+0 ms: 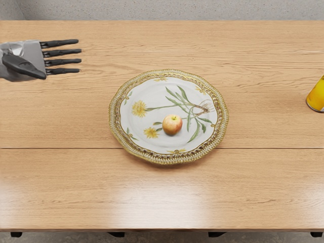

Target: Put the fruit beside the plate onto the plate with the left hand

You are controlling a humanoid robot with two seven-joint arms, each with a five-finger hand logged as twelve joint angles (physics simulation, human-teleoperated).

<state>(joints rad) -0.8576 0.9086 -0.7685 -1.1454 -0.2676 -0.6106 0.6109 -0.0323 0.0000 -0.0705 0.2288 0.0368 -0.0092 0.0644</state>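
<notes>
Grey and black, the left hand (pixel 43 59) hovers by the counter's left edge, toward the far-left corner. Its four dark fingers (pixel 63 52) are stretched out straight and slightly apart, pointing toward the right edge, with the thumb lying across the palm below them. It holds nothing and is well apart from the plate.

The plate (pixel 117 109) lies flat at the middle of the counter (pixel 76 177). It is white, with a pierced gold rim and painted yellow flowers on green stems. The apple (pixel 172 124) rests on the plate, just nearer the counter's front edge than the plate's centre, on the painted stems. It is red and yellow and close to round, so no long axis shows. A small dark spot on the side toward the far edge may be the stem hollow, but it is too small to be sure.

A yellow object (pixel 316 94) stands at the right edge, cut off by the picture, well apart from the plate.

The counter is light wood with grain running left to right, and a seam crosses it under the front part of the plate. Beyond the far edge lies a strip of grey speckled ground (pixel 152 9). Below the front edge, dark feet (pixel 116 234) show.
</notes>
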